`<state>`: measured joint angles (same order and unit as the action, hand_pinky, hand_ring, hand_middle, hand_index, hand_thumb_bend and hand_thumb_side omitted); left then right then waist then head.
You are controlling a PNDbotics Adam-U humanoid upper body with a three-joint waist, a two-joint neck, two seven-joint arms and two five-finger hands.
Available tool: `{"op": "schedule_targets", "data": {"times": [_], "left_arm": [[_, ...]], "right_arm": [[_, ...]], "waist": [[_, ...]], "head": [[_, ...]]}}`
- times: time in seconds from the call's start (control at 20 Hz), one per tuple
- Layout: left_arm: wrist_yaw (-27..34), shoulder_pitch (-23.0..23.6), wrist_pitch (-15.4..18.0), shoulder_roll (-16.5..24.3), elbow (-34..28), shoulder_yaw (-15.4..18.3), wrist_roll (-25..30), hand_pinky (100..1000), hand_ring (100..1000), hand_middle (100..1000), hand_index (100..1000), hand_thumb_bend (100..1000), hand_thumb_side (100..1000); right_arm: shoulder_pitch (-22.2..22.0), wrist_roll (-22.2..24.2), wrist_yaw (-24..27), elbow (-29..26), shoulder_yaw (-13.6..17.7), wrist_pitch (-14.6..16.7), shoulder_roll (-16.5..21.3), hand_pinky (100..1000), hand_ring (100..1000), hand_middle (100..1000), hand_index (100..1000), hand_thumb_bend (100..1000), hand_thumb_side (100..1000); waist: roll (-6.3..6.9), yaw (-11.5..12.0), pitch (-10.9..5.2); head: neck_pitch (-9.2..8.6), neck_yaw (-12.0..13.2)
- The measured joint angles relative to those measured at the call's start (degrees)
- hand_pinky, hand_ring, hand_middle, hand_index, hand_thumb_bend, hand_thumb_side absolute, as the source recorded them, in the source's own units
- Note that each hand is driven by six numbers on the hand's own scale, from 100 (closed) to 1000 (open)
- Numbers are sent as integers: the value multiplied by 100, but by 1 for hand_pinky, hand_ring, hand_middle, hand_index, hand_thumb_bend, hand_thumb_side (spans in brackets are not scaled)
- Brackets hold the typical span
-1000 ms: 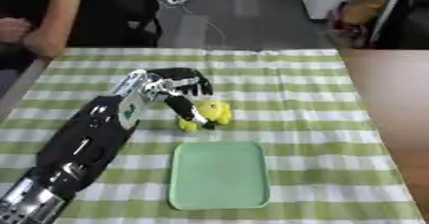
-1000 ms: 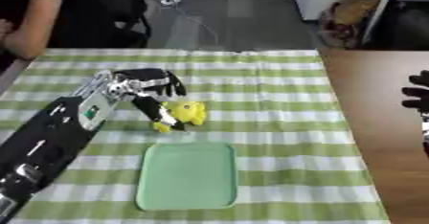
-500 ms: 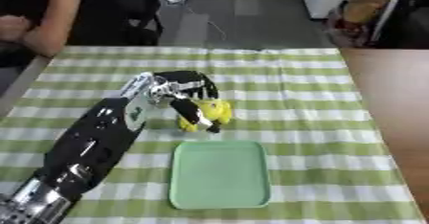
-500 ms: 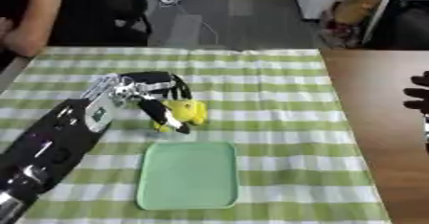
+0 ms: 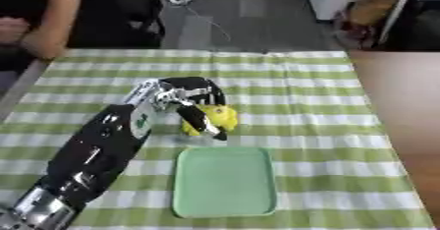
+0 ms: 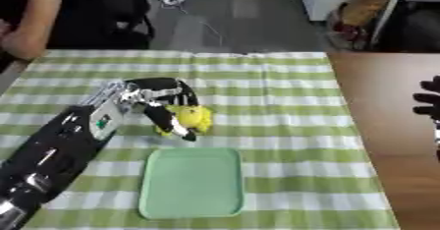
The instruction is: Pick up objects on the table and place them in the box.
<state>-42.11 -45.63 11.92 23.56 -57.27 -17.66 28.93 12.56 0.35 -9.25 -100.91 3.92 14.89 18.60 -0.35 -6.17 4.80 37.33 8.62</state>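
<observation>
Beyond the tray (image 5: pixel 225 182), left hand (image 5: pixel 191 100) seemingly curls round yellow toy (image 5: pixel 218 118).

We look down from the head's stereo pair, facing forward over the desk (image 5: pixel 284 81) toward the floor beyond. Both eyes share the striped cloth, green tray (image 5: pixel 225 181) and left hand (image 5: pixel 185 99); the right eye alone catches the right hand (image 6: pixel 428 99) at its edge.

glossy black left arm (image 5: pixel 95 160), silver wrist joint, green mark on forearm, black left hand (image 5: pixel 191 98)
</observation>
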Motion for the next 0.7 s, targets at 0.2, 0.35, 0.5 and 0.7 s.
{"op": "schedule_targets", "data": {"times": [0.2,0.35,0.5,0.7], "left_arm": [[-75,1,32,-7,35,0,-31,653,664,721,811,703,531],[-156,16,63,-16,74,2,-68,641,618,703,802,656,511],[-229,20,85,-52,126,10,-129,626,605,696,800,631,497],[-315,25,106,-56,204,23,-162,522,531,645,788,518,441]], "right_arm": [[44,10,2,0,-23,8,-6,690,750,781,896,100,782],[47,22,7,0,-24,18,-30,690,750,781,896,100,782],[47,23,8,0,-24,19,-49,690,751,781,896,100,782],[48,23,8,0,-24,19,-49,690,751,781,897,100,782]], "waist": [[-13,-15,20],[-29,-40,41],[-45,-41,51],[-45,-44,52]], "head": [[-26,5],[-32,44],[-34,47],[-48,48]]}}
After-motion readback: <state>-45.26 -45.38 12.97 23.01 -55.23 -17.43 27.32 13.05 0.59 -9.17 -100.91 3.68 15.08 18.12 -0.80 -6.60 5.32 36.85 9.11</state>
